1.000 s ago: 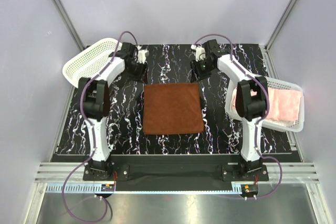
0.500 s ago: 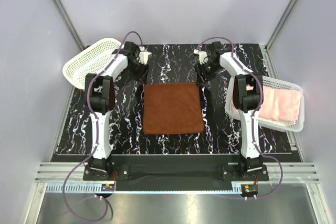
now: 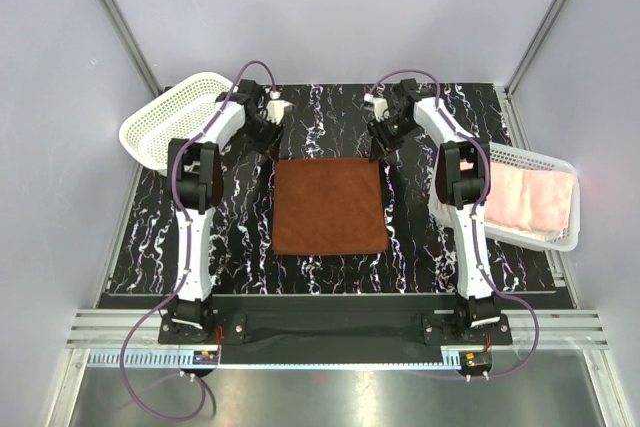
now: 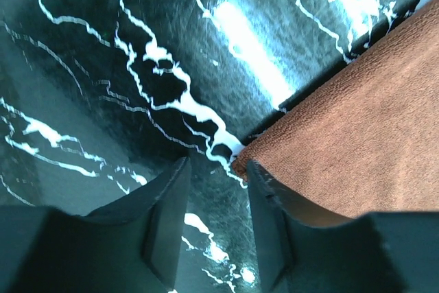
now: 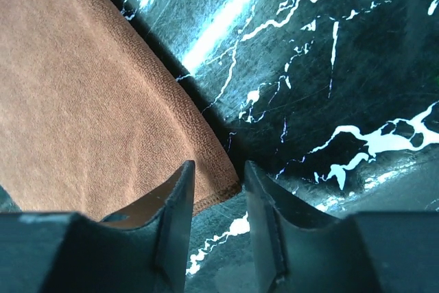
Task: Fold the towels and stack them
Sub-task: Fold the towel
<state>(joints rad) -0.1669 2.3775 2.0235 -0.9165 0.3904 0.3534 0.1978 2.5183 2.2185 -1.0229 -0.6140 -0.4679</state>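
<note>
At the far edge of the rust-brown towel (image 3: 330, 205), spread flat in the middle of the black marbled counter (image 3: 230, 237), both arms had reached out, one to each far corner. The left tool (image 3: 270, 140) hung over the far left corner and the right tool (image 3: 379, 145) over the far right one, so the cloth lay from each of them back toward the arm bases, its far hem running straight across between the two.

From the left wrist, the left tool (image 4: 217, 167) stood partly open with nothing in it. The towel's (image 4: 357, 135) corner poked just into the gap, close against one finger.

From the right wrist, the right tool (image 5: 218, 168) was likewise parted and empty, the towel's (image 5: 89, 101) corner lying in the gap between its fingers.

The towel being square, neither arm had the better reach; each was nearest its own corner. To my eye a pinch at both corners and a pull toward the near hem would make the first fold.

The pale pink towel (image 3: 540, 197) lay in the white basket (image 3: 570, 239) at the right, well apart.
</note>
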